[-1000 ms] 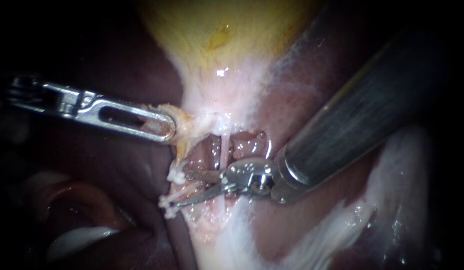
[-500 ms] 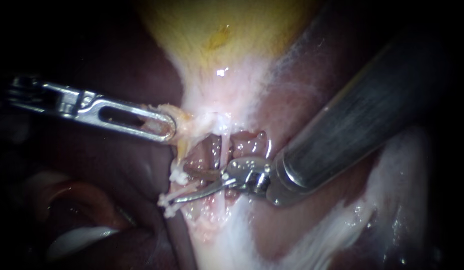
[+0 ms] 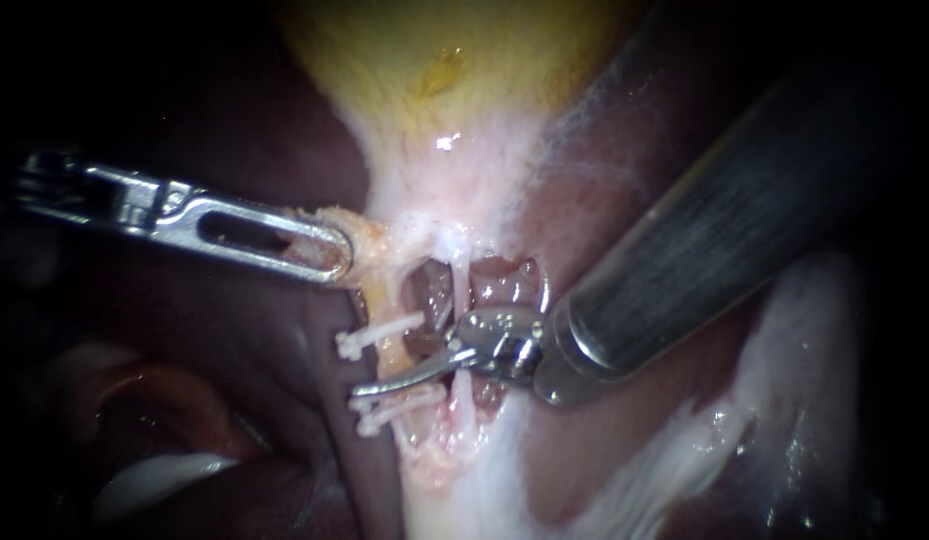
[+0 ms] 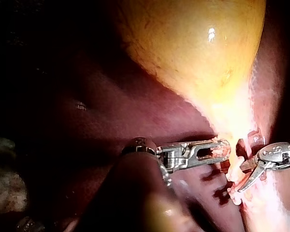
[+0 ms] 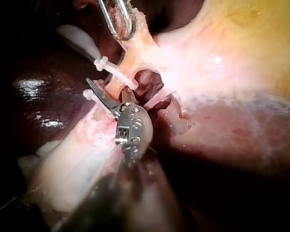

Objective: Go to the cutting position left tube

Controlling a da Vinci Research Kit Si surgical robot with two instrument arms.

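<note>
Your left tube (image 3: 387, 352) runs top to bottom, with the right instrument (image 3: 379, 382) crossing it between two clips (image 3: 379, 333), grip undeterminable, while the left instrument (image 3: 329, 252) clamps the gallbladder (image 3: 454, 60).

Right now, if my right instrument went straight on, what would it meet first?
The left tube, between its two clips; the right instrument's blade lies across it. Beyond the tip probably liver; depth is unclear.
</note>
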